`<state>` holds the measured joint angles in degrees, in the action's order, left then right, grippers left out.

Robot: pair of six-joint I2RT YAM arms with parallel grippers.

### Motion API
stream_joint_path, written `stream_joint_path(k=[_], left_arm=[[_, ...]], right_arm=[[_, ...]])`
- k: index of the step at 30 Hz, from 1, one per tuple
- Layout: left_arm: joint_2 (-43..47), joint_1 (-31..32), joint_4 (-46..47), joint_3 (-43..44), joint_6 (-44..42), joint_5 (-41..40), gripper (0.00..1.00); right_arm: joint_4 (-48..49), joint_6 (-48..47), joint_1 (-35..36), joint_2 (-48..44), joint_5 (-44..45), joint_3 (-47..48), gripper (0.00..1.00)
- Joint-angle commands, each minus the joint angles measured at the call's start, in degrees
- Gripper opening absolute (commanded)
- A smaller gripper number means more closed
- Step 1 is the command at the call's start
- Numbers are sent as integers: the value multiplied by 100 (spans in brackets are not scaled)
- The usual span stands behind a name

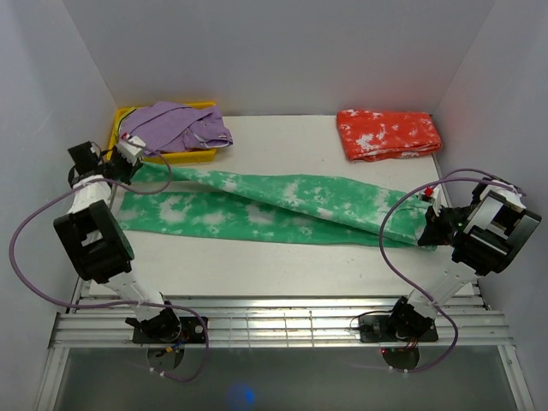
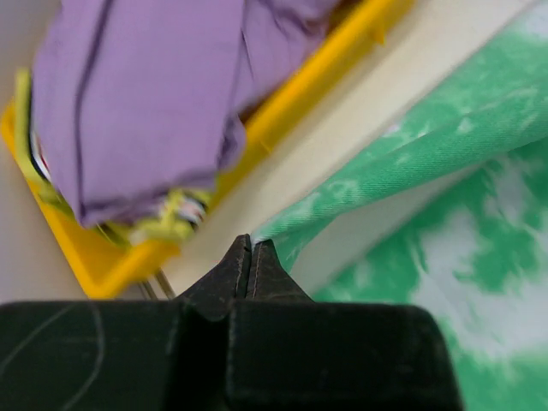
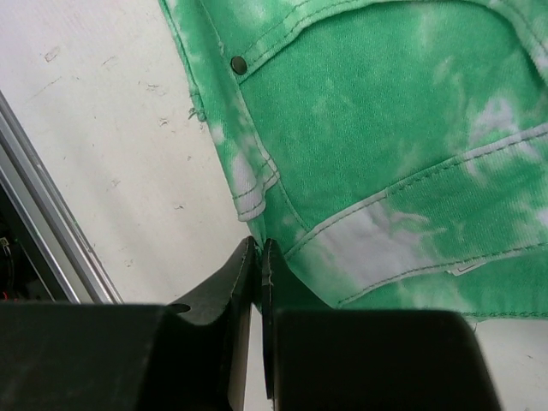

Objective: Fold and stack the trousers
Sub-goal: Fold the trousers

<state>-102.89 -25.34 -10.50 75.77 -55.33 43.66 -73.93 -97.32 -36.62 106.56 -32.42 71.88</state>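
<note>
Across the middle of the worktop, from its left edge almost to its right edge, the green trousers (image 1: 282, 201) lie stretched lengthwise, with one leg raised in a ridge over the other. At the left edge, just in front of the yellow tray (image 1: 184, 157) that holds the purple garment (image 1: 175, 127), the left gripper (image 1: 133, 163) has its fingers pressed together on the tip of a leg hem. Near the right edge the right gripper (image 1: 428, 229) pinches the waist end, its jaws closed on a stitched corner of the cloth. The red-orange trousers (image 1: 390, 134) sit folded in the far right corner.

By my reading, that pair is finished and the green pair is mid-fold, held at both ends. The next move likely calls for both grippers to open and let go of the cloth.
</note>
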Motion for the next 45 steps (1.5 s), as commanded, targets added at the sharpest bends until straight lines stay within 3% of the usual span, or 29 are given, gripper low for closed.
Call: stream_joint_path(k=[1, 4, 5, 7, 8, 9, 13, 14, 16, 20, 27, 31, 38, 45], left_arm=[[1217, -1235, 410, -631, -636, -52, 0], [1718, -1719, -406, -1624, -1530, 99, 0], [1781, -1789, -783, -2166, -2221, 47, 14], [1912, -1947, -830, -2688, -2498, -251, 41], [1948, -2009, -813, -2899, -2639, -287, 69], [2001, -2149, -735, -3101, -2554, -288, 98], [2019, -2484, -1952, -2262, -2219, 552, 98], [1993, -2519, -2782, -1998, -2280, 713, 98], [2001, -2581, -3307, -1410, -2176, 915, 98], [1931, -2581, -4143, -775, -1833, 837, 98], [983, -2318, -4126, 121, -103, -214, 84], [385, -2282, -4206, 588, 794, -734, 82], [516, -1747, -3863, -61, 1402, -1588, 78], [779, -1342, -3802, -1423, 515, -1738, 43]], right_arm=[[502, -112, -231, -57, 1080, 99, 8], [564, -103, -223, -31, 1133, 28, 8], [573, -77, -231, -4, 1133, 37, 8], [556, -33, -231, 48, 1133, 107, 16], [512, -15, -223, 66, 1116, 168, 21], [442, 20, -231, 84, 1063, 238, 38], [73, 143, -231, 5, 870, 713, 68], [-15, 143, -231, -13, 765, 940, 78], [-86, 335, -223, -22, 589, 1205, 85], [-95, 573, -170, -48, 325, 1627, 84], [-17, 1521, 383, 93, 237, 1602, 72], [605, 2286, 901, 23, 271, 1295, 70], [1126, 3131, 1667, 277, 1104, 978, 63], [1697, 3184, 1588, 681, 2353, 442, 61]])
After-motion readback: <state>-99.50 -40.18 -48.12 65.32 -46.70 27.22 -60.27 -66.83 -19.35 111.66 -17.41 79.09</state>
